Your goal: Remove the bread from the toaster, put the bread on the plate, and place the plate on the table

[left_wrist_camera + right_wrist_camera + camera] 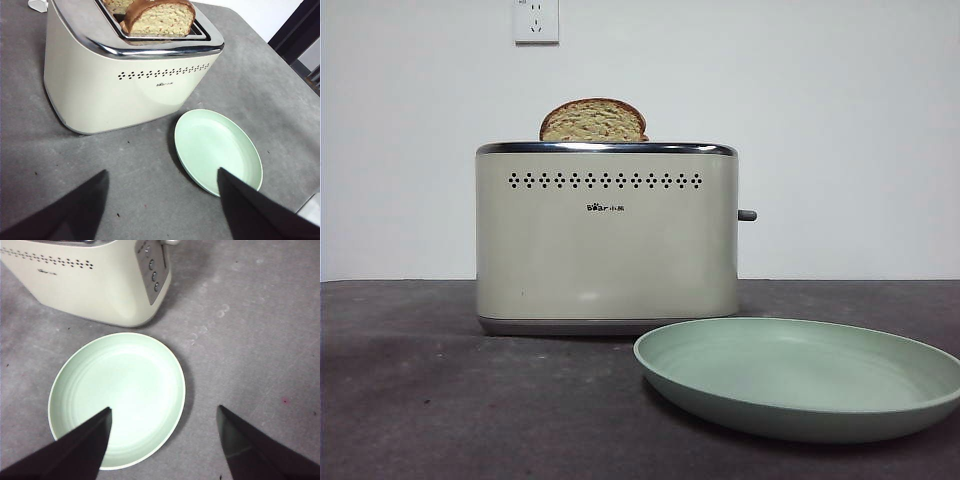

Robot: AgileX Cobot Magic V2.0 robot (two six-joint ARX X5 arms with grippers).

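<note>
The toaster (607,238) stands upright on the worktop (440,400), its long holed face toward the front camera and its grey lever (747,215) sticking out on the plate's side. The bread (593,120) sits in a slot with only its domed, crusted top above the chrome rim. In the left wrist view a second slice (117,5) shows in the slot behind it, cut off by the picture's edge, so little of it can be judged.

The plate (800,378) lies flat and empty on the worktop just beside the toaster's front corner, apart from the base, with bare worktop all around its rim. More open surface stretches past the plate on the side away from the toaster, and in front of the toaster's long face.

The left gripper (162,200) hangs above the worktop in front of the toaster, jaws spread wide and holding nothing. The right gripper (164,437) hangs above the plate's near edge, jaws likewise wide apart and empty; how high it is above the rim is hard to judge. A wall socket (536,20) sits on the white wall behind.
</note>
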